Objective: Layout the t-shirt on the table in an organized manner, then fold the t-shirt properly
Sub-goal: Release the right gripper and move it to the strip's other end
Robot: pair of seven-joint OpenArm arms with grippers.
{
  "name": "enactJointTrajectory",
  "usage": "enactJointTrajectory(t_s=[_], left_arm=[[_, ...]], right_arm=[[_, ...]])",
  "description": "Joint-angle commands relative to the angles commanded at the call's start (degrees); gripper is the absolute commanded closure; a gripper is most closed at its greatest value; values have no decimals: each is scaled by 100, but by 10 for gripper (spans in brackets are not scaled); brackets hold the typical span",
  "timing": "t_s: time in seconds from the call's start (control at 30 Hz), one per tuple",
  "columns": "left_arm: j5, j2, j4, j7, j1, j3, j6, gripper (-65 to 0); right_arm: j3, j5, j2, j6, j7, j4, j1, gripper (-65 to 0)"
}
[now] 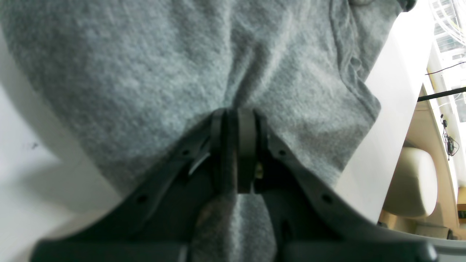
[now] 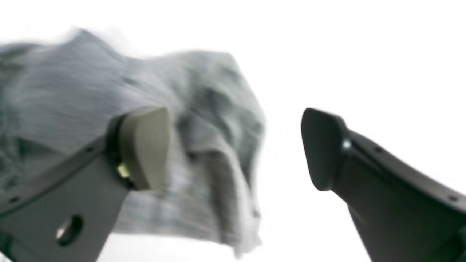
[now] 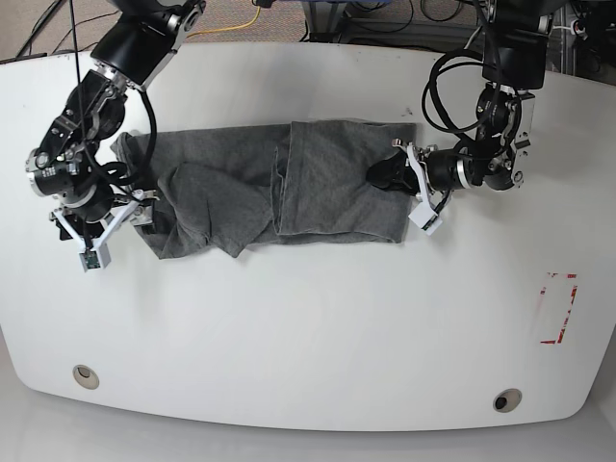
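Observation:
The dark grey t-shirt [image 3: 318,183] lies stretched sideways across the far half of the white table [image 3: 308,337], smooth on the right and bunched into folds on the left. My left gripper [image 3: 383,173] sits at the shirt's right edge. In the left wrist view that gripper [image 1: 236,112] is shut, with t-shirt [image 1: 145,72] cloth pinched between its pads. At the shirt's left end my right gripper [image 3: 142,204] stands open. In the blurred right wrist view the t-shirt's end lies on the table behind one pad, and the right gripper [image 2: 236,120] grips nothing.
A red tape rectangle [image 3: 558,308] marks the table's right side. Two grommet holes [image 3: 85,375] [image 3: 507,399] sit near the front edge. Cables run along the far edge [image 3: 250,19]. A beige seat [image 1: 415,182] shows beyond the table edge [image 1: 393,109].

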Motion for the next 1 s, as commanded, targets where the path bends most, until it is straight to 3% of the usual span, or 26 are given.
enactJointTrajectory(t_s=[0.43,0.77,1.0], left_arm=[[0,0,9,0,0,0,0,-47],[0,0,0,0,0,18,0,-47],[0,0,0,0,0,18,0,-47]], right_arm=[[422,79,501,0,-9,-2418,413,-563],[290,2470,1081,0,-202,-3569,202,-563],[35,3068,1099,0,-211,-3622,-44,-563]])
